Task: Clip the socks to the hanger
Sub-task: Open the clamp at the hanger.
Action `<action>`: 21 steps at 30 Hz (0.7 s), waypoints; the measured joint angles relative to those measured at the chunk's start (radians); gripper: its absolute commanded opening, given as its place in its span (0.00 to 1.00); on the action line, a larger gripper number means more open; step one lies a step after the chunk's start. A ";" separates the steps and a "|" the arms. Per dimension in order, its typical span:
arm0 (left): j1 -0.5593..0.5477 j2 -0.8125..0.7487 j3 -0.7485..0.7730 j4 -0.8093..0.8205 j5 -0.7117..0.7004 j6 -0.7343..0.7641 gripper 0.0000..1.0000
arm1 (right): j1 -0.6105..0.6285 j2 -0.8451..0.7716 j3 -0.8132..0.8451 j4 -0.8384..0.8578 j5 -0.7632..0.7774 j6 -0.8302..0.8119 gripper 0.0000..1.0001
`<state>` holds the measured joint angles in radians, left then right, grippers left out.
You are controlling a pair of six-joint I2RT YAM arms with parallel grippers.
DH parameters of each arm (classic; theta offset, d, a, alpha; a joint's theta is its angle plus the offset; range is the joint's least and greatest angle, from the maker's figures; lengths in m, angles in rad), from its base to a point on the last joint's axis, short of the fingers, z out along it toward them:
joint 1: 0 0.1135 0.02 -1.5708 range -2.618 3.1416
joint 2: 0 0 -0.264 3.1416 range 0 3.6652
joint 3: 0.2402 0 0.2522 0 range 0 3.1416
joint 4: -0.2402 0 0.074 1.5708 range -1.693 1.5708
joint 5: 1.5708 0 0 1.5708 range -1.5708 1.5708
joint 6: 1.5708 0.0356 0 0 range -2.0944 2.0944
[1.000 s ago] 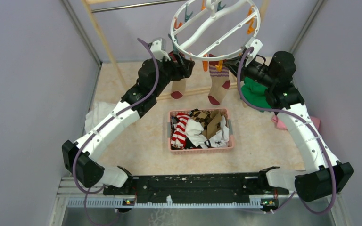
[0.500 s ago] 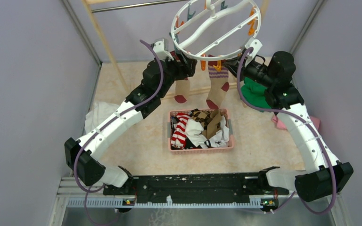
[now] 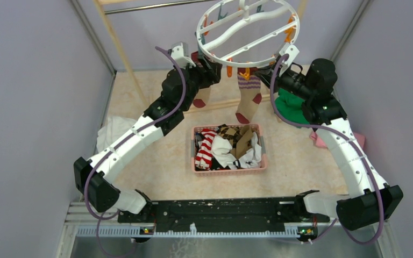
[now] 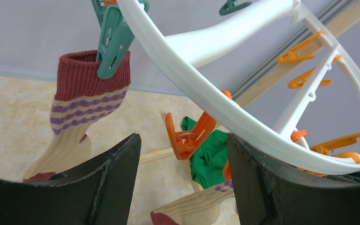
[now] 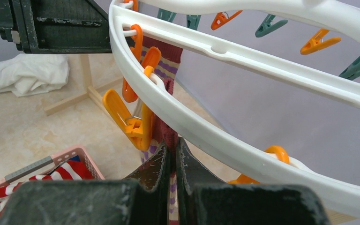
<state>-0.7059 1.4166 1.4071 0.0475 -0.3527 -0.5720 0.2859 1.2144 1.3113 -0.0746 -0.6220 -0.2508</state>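
Only your left wrist view shows the teal peg (image 4: 112,42) gripping the striped sock (image 4: 89,93), above-left of the open-jawed left gripper (image 4: 182,145); right gripper (image 5: 173,147) sits closed under the hanger (image 5: 201,133)

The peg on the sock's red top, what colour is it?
Teal. The peg pinching the sock shows best in the left wrist view.

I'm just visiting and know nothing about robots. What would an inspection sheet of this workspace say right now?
Surface: beige table.
Job's things: white hanger hung up; one striped sock pegged on it, another held in the right gripper; more piled in pink basket.
Clutter: green cloth, white cloth, pink cloth.
Grippers: left fingers open under the hanger; right fingers shut beside its rim.
Cables: purple cables run along both arms.
Surroundings: lilac walls, wooden rack.
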 measured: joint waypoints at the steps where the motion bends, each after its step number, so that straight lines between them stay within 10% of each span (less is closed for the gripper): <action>1: 0.000 0.000 0.000 0.007 -0.002 0.000 0.73 | 0.000 0.000 0.000 0.000 0.000 0.000 0.00; 21: 0.000 0.018 -0.003 0.069 -0.024 0.029 0.50 | 0.000 0.000 0.000 0.000 0.005 0.000 0.00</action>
<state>-0.7059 1.4345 1.4040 0.1162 -0.3767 -0.5426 0.2859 1.2144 1.3113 -0.0746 -0.6174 -0.2512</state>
